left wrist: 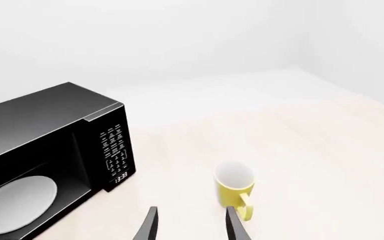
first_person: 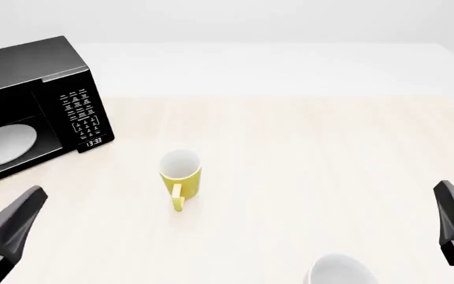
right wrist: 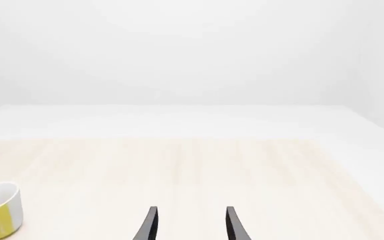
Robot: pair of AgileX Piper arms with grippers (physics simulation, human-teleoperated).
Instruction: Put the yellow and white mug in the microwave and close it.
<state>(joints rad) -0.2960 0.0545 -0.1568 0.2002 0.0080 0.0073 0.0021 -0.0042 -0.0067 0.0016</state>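
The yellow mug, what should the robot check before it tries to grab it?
1. Yellow and white mug standing upright, opening up: ok.
2. Handle pointing toward the arms' side: ok.
3. Microwave open, white plate showing inside: ok.
4. Left pincer open and empty: ok. It is not around the mug yet; the mug sits just beyond one finger.
5. Right pincer open and empty, away from the yellow mug: ok.
6. Second, white mug stands apart near the front edge, out of the path: ok.
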